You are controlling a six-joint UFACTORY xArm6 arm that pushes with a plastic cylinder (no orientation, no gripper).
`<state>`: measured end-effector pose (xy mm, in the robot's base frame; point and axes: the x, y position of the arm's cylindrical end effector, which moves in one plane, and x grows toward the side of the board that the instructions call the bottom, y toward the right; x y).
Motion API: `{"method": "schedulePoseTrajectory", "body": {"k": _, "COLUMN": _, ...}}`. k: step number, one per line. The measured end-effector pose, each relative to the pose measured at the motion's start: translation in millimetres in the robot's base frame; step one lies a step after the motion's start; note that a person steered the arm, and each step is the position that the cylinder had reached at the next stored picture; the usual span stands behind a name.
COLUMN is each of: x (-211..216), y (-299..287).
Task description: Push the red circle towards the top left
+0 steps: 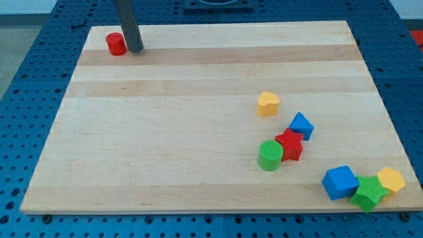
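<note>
The red circle [116,43] stands near the board's top left corner. My tip [135,49] rests on the board just to the right of it, with a small gap between them. The dark rod rises straight up out of the view's top edge. The wooden board [165,139] lies flat on a blue perforated table.
A yellow heart [267,104] sits right of the board's centre. Below it a blue block [301,125], a red star [289,144] and a green circle [269,155] cluster together. At the bottom right are a blue cube [340,182], a green star [369,193] and a yellow block [391,179].
</note>
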<state>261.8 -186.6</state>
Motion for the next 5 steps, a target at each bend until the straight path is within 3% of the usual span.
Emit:
{"method": "schedulePoseTrajectory", "body": {"k": 1, "x": -9, "y": -9}}
{"method": "schedulePoseTrajectory", "body": {"k": 3, "x": 31, "y": 9}}
{"method": "schedulePoseTrajectory", "body": {"k": 5, "x": 9, "y": -62}}
